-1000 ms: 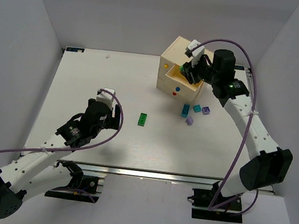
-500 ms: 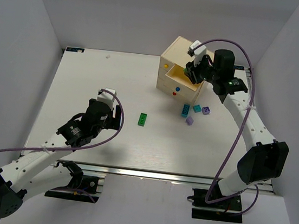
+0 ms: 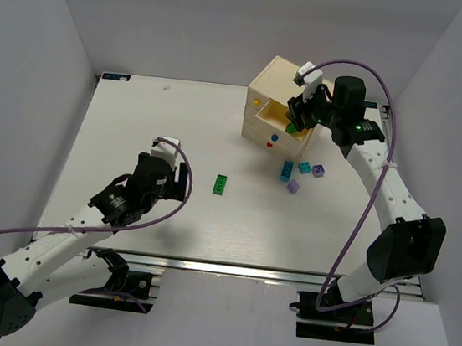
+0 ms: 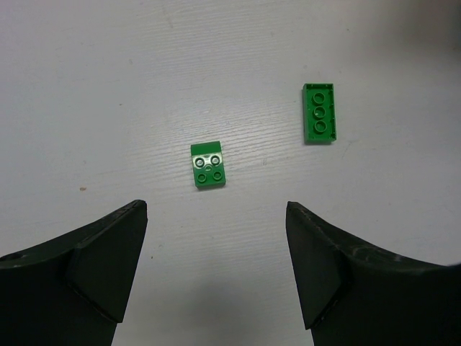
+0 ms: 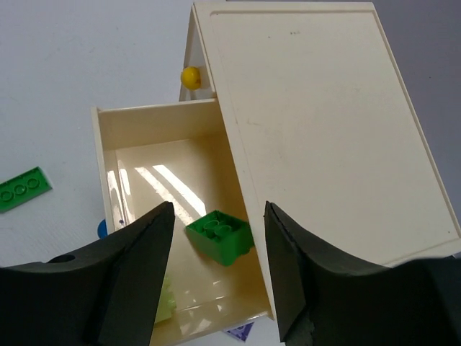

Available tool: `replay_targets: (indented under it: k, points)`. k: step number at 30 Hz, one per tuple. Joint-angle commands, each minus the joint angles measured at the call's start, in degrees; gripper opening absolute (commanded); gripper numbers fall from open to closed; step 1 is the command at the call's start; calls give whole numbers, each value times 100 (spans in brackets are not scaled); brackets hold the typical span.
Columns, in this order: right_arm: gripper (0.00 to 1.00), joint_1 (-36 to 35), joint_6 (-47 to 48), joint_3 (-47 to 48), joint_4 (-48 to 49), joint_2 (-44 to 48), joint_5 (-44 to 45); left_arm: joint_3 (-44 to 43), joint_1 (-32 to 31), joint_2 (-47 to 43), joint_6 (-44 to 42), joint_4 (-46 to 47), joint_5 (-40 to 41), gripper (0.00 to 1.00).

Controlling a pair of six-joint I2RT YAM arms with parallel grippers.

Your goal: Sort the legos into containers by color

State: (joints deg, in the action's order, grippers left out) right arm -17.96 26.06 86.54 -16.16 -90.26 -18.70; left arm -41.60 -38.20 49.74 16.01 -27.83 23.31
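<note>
The cream chest (image 3: 282, 85) stands at the back right with one drawer (image 5: 155, 166) pulled out. A blue knob (image 5: 101, 229) shows at the drawer's front wall, and a yellow knob (image 5: 191, 77) is on the chest face. A dark green brick (image 5: 220, 234) and a lime brick (image 5: 164, 303) lie in the drawer. My right gripper (image 5: 220, 216) is open and empty just above the drawer; it also shows in the top view (image 3: 299, 114). My left gripper (image 4: 216, 209) is open above the table, near a small green brick (image 4: 207, 165) and a long green brick (image 4: 319, 113).
In front of the chest lie two teal bricks (image 3: 286, 170) (image 3: 305, 168) and two lilac bricks (image 3: 319, 171) (image 3: 293, 186). The long green brick (image 3: 221, 185) lies mid-table. White walls close in the table on three sides.
My right gripper has drawn back a little from the drawer mouth, and the green brick it carried now lies in the drawer. The left arm has not moved.
</note>
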Motion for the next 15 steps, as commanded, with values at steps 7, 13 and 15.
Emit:
replay_targets:
  k: [7,13,15]
  points:
    - [56,82,-592,-337,490,613,-686,91,23,238,121,94,208,86]
    - [0,126,-1375,-2122,1662,2371,-2934,-102,417,1177,455,-29,280,41]
    - [1,117,-1324,-2403,1344,2504,-3831,-216,584,1624,464,-29,-10,31]
